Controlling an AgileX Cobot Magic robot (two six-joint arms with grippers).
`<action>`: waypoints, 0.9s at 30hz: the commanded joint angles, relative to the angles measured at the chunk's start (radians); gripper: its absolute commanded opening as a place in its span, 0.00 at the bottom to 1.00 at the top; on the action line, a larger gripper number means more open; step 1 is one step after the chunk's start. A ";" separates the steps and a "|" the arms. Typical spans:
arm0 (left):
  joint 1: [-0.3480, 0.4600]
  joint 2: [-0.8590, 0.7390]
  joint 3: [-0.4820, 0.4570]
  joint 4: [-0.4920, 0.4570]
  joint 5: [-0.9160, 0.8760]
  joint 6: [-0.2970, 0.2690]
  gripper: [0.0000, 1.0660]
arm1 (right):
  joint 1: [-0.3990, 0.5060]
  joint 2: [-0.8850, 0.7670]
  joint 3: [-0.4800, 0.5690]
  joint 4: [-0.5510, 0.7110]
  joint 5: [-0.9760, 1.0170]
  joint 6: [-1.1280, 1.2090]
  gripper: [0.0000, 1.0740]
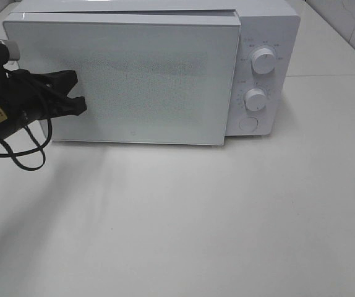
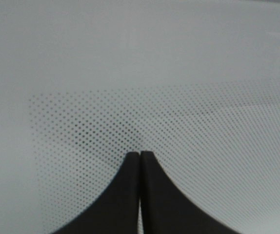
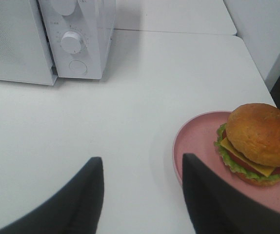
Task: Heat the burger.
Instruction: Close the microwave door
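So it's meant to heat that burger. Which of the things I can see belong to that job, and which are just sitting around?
Part of the job:
- burger
- pink plate under the burger
- microwave, its door and two knobs
- left gripper, shut, at the door
- right gripper, open, empty, beside the plate

Just there:
- white table
- nothing else loose in view

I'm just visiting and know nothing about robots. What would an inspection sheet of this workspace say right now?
Surface: white table, bare in front of the microwave.
Job's things: burger on a pink plate; microwave door not quite flush at its right edge.
Clutter: nothing seen.
Grippers: left gripper shut, tips at the door's dotted window; right gripper open, empty, above the table beside the plate.
Cables: black cable looping under the left arm.
Surroundings: white tiled wall.
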 commanded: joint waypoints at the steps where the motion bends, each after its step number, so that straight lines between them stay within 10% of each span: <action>1: -0.024 0.011 -0.035 -0.076 0.018 0.001 0.00 | -0.001 -0.028 0.000 0.002 -0.009 0.004 0.48; 27: -0.129 0.074 -0.203 -0.173 0.055 0.198 0.00 | -0.001 -0.028 0.000 0.002 -0.009 0.004 0.48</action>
